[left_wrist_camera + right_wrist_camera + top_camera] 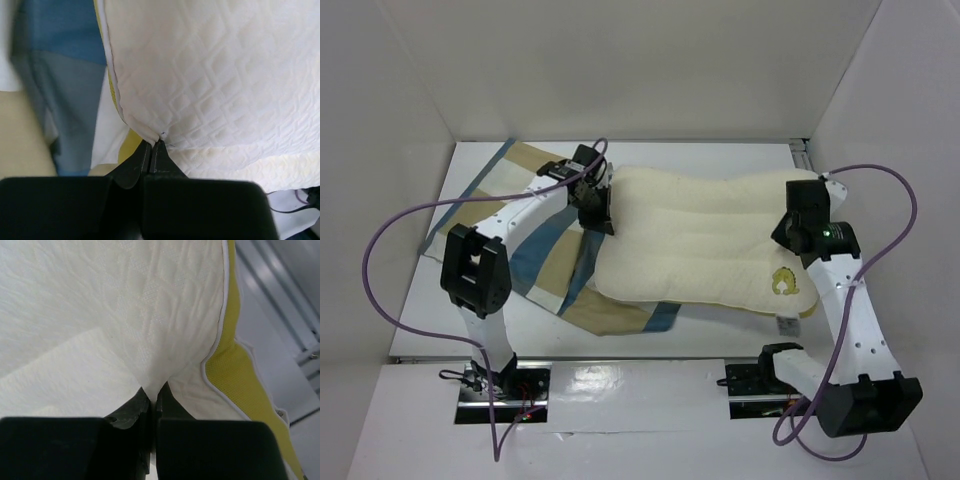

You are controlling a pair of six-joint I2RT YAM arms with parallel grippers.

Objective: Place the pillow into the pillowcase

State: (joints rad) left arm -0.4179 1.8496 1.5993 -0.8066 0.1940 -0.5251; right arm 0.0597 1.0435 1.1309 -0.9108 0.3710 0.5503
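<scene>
The soft rectangular cream-yellow pillow (700, 235) is pale cream all over. Its cover is quilted in a fine diamond pattern, plain in both wrist views, with a mustard-yellow side band (226, 371) edged in white piping (220, 325). A small yellow emblem (783, 282) marks one corner, with a white tag (786, 325) near it. The large checked fabric pillowcase (525, 258) shows big blocks of blue, tan and cream. The left tool (154, 146) and right tool (154, 391) are black; the arms (850, 310) are white with black joints — their cables (375, 250) purple. The tabletop (720, 155) is white.

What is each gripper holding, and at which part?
The pillow, by both: left gripper pinches fabric at its left end, right gripper at its right end.
</scene>
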